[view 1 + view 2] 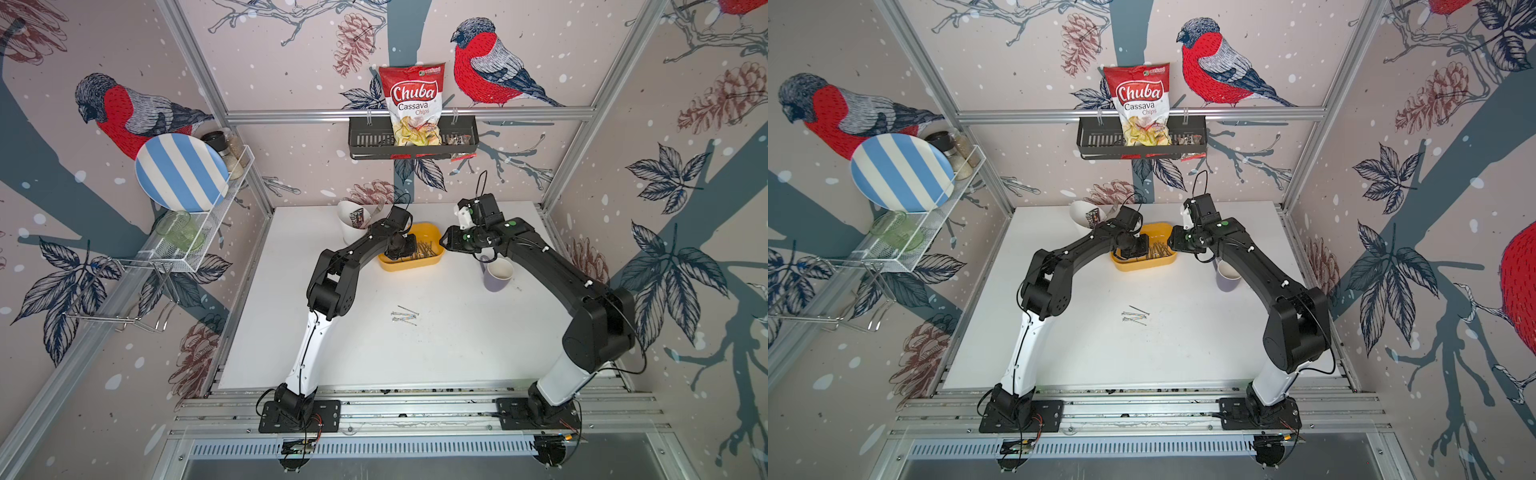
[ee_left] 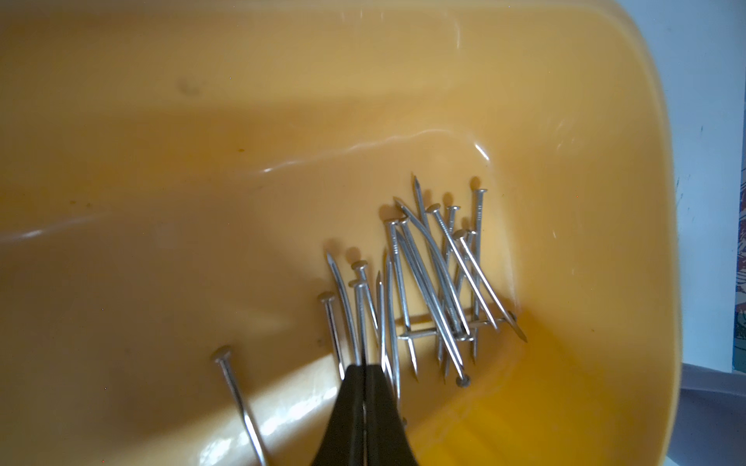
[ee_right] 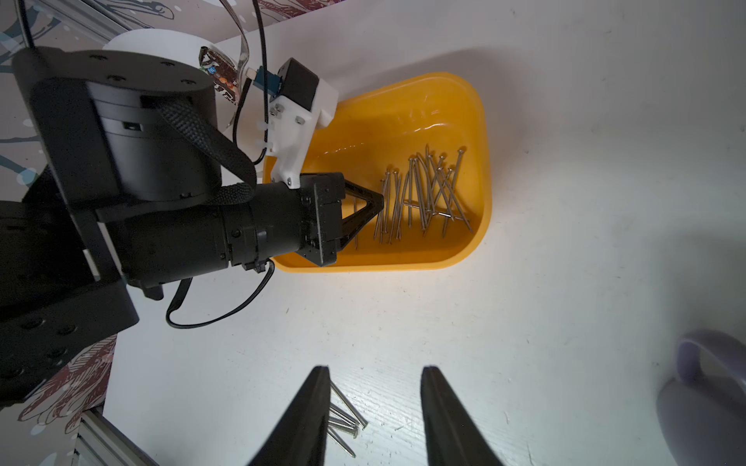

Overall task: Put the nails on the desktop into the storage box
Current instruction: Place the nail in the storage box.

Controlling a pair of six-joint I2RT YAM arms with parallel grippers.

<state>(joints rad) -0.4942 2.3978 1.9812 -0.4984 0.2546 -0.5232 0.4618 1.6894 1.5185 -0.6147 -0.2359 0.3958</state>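
Note:
The yellow storage box (image 1: 411,266) (image 1: 1144,267) stands at the back of the white desktop (image 1: 415,353). Several nails (image 1: 424,249) (image 2: 424,290) (image 3: 424,193) lie heaped on its floor. My left gripper (image 1: 410,250) (image 2: 365,366) (image 3: 379,200) reaches down inside the box, its jaws pressed together to a hairline slit. A nail shaft runs into its tips; whether it is pinched is unclear. A few nails (image 1: 405,318) (image 1: 1135,317) (image 3: 343,419) lie mid-desktop. My right gripper (image 1: 445,244) (image 3: 376,368) hovers open, high beside the box, with nothing between its fingers.
A purple mug (image 1: 498,274) (image 3: 706,395) stands right of the box, under my right forearm. A white cutlery cup (image 1: 349,220) sits at the back left. A black wall basket (image 1: 361,141) holds a chips bag. A wire rack (image 1: 216,232) with a striped plate hangs left.

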